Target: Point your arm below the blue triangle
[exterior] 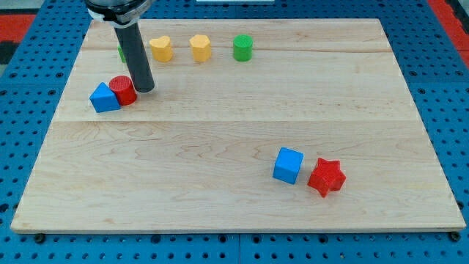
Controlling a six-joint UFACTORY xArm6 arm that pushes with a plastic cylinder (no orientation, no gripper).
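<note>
Camera view: our tip rests just right of the red cylinder; no jaws.
We count two blue, two red, two yellow, two green; blue triangle at the view's left touches the cylinder; blue cube is just left of red star.
</note>
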